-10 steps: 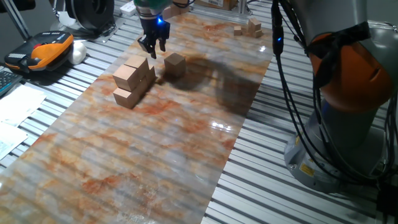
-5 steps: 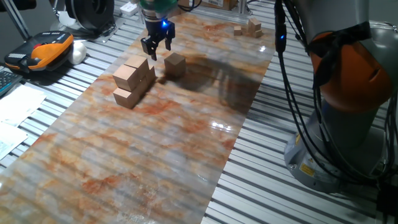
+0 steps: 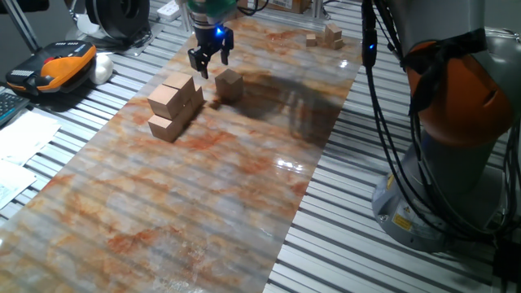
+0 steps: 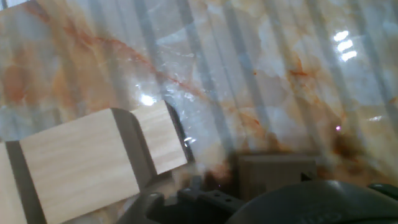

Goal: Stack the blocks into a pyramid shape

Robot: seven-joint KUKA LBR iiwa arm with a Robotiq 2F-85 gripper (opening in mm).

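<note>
Gripper [image 3: 208, 67] is hanging above the marbled table sheet [image 3: 203, 187] with its two fingers spread apart and nothing between them; a blue light is glowing on its body just above the fingers. It is hovering over the gap between the single block [image 3: 229, 84] and the block cluster [image 3: 175, 105], touching neither. The single block is sitting alone on the sheet, just right of the fingertips in the fixed view and apart from the cluster. The cluster is lying to the lower left of the gripper: tan cubes packed together in a short row, with at least one cube sitting on top of the others; exact count cannot be told from this angle. In the hand view, two light wood faces [image 4: 81, 165] are showing at lower left, one higher than the other, over the glossy sheet; the dark gripper housing is filling the bottom edge. Far off at the sheet's back end, small wooden pieces [image 3: 327, 37] are lying in a heap. The arm's orange-and-grey base [image 3: 456, 122] is standing at the right.
</note>
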